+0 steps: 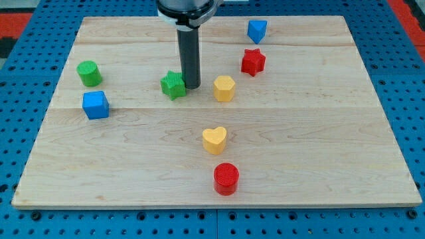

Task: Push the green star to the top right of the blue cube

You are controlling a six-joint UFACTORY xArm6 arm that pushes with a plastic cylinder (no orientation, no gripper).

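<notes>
- Presently, small green star-shaped block [172, 85] sits on the pale wooden table [319, 159], left of centre, in the upper half of the view.
- Blue cube block [95, 105] lies well to the star's left and a little lower; green cylinder block [88, 73] stands just above the cube.
- My tip [192, 87], the end of the dark rod, is hard against the star's right side, touching or nearly so.
- No pincer on this rig: nothing opens, shuts or holds; contact is by pushing only.
- Handling, as a judgement: star looks light, rigid, hard plastic-like; should slide easily on smooth wood. Its points may make it spin if struck off-centre.
- Best contact: the star's right flank, low, through its middle, pushing leftward toward the spot above-right of the cube.
- Risk: overshooting into the green cylinder or nudging the cube.
- Yellow hexagonal block [224, 87] lies just right of my tip, out of the path.
</notes>
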